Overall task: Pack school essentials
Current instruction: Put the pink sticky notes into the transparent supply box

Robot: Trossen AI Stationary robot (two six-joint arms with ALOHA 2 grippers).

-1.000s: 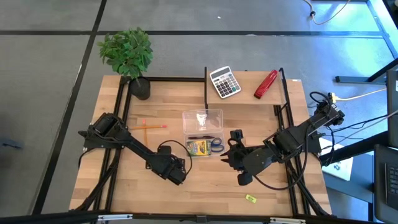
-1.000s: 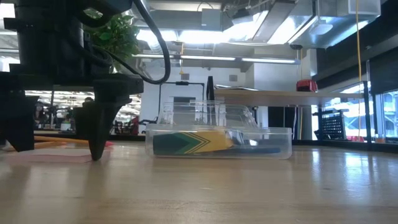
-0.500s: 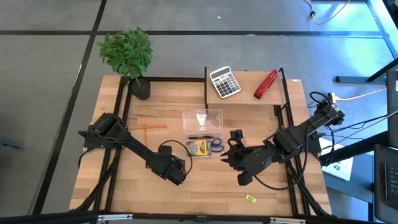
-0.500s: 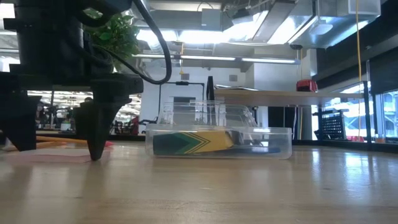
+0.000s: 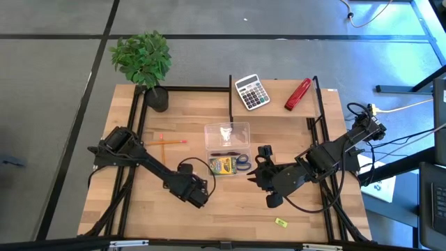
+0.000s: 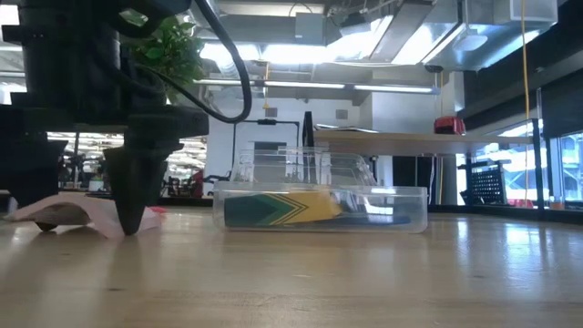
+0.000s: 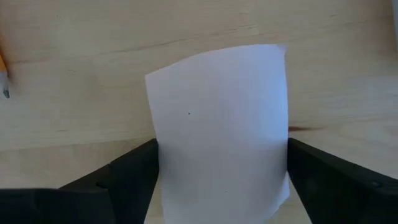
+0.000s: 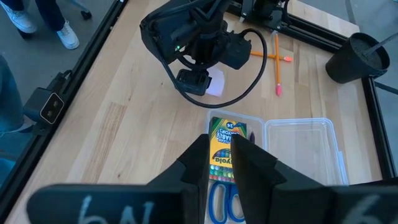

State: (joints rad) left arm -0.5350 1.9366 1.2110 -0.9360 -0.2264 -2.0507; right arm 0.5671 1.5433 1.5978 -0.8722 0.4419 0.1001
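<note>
My left arm reaches in from its base at the table's left edge, elbow bent, its wrist pitched steeply down so the left gripper [image 5: 200, 197] stands with fingertips [image 6: 127, 219] on the tabletop, jaws partly apart and closing on a thin sheet. My right arm stretches in from the right side, high over the middle of the table; the right gripper [image 8: 231, 144] points toward the left arm, fingers nearly together, holding nothing.
</note>
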